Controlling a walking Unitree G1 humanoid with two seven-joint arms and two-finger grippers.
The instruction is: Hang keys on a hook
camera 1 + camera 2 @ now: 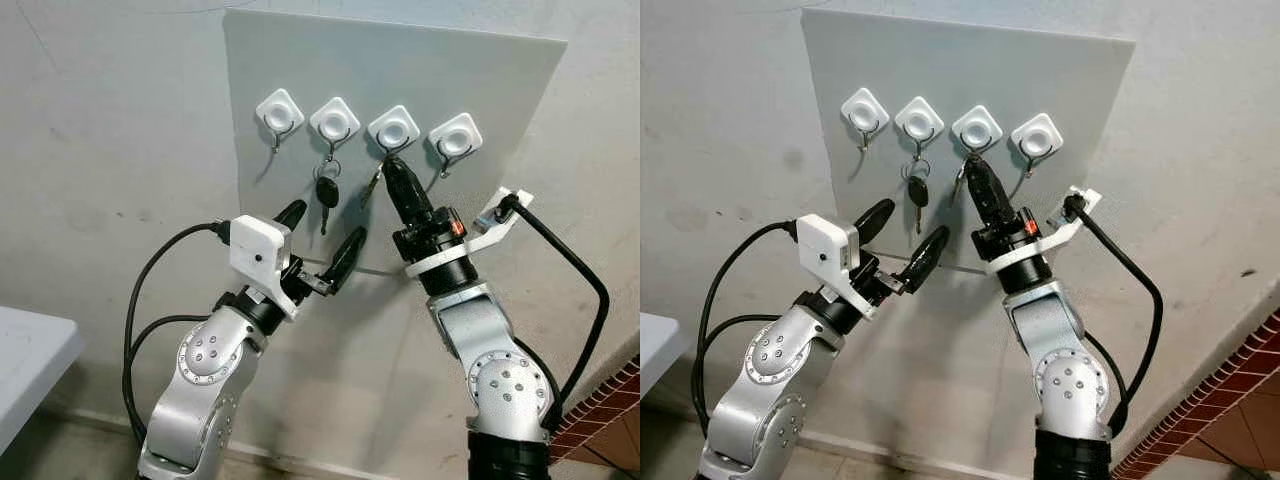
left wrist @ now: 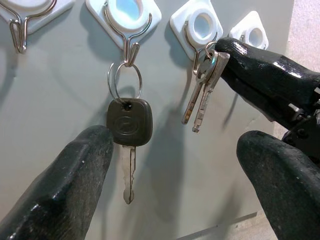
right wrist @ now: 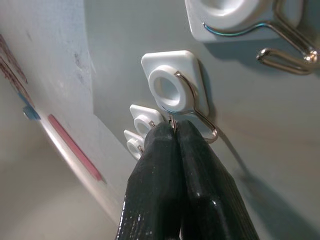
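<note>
The right gripper [image 1: 390,165] is pinched on the silver keys [image 2: 204,92] at the third hook [image 1: 393,131] on the grey board [image 1: 500,90]. Below the black key [image 2: 128,122], the left gripper [image 1: 320,235] waits with fingers spread.

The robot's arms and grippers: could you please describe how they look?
Both arms are silver metal with round bolted joints. Each ends in two long black fingers: left gripper, right gripper. White camera mounts sit at the wrists, fed by black cables; the right wrist carries a small red mark.
</note>
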